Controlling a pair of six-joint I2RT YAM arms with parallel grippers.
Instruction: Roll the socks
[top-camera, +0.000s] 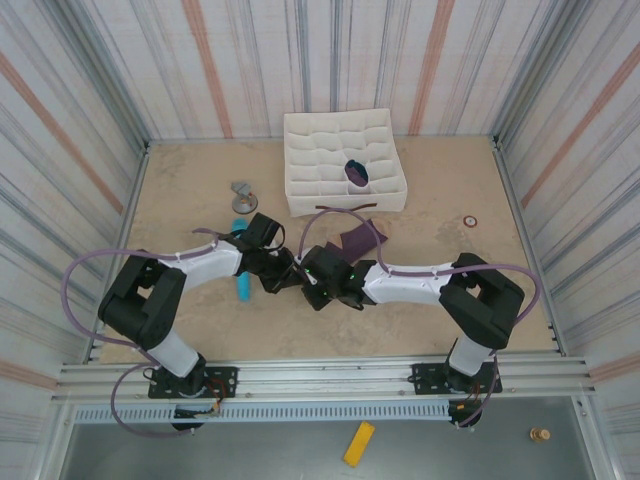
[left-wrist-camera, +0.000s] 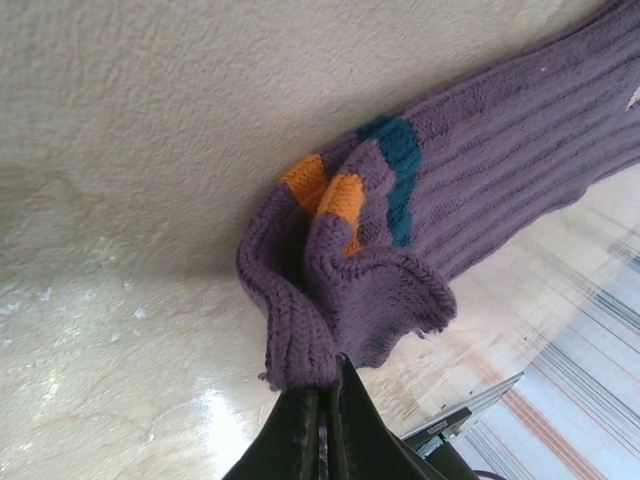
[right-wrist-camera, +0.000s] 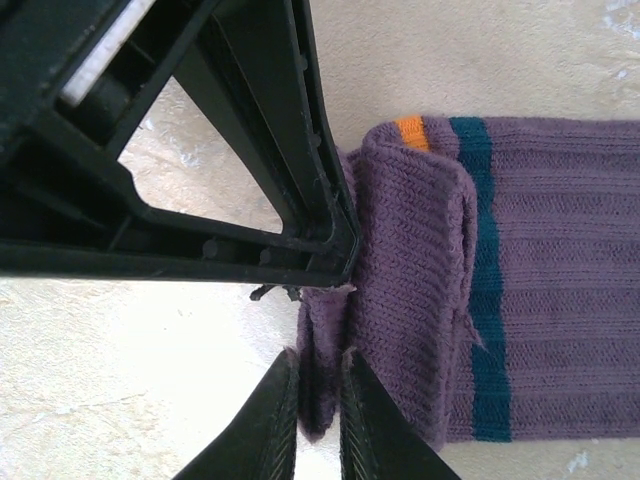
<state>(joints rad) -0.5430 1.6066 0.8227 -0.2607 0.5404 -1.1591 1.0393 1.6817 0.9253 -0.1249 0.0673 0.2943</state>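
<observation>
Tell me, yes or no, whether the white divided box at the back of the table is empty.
No, a dark purple bundle sits in one cell of the white box.

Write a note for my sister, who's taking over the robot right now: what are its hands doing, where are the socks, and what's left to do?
Grippers: the left gripper is shut, pinching the edge of the purple sock. The right gripper is shut on that sock's folded end, right beside the left one.
Where: the sock lies on the table, on the arms' side of the white organizer. A rolled purple bundle sits in one of its compartments.
Done: the striped end is folded over once.
Left: roll the rest of the sock, then probably put it in the organizer.
</observation>
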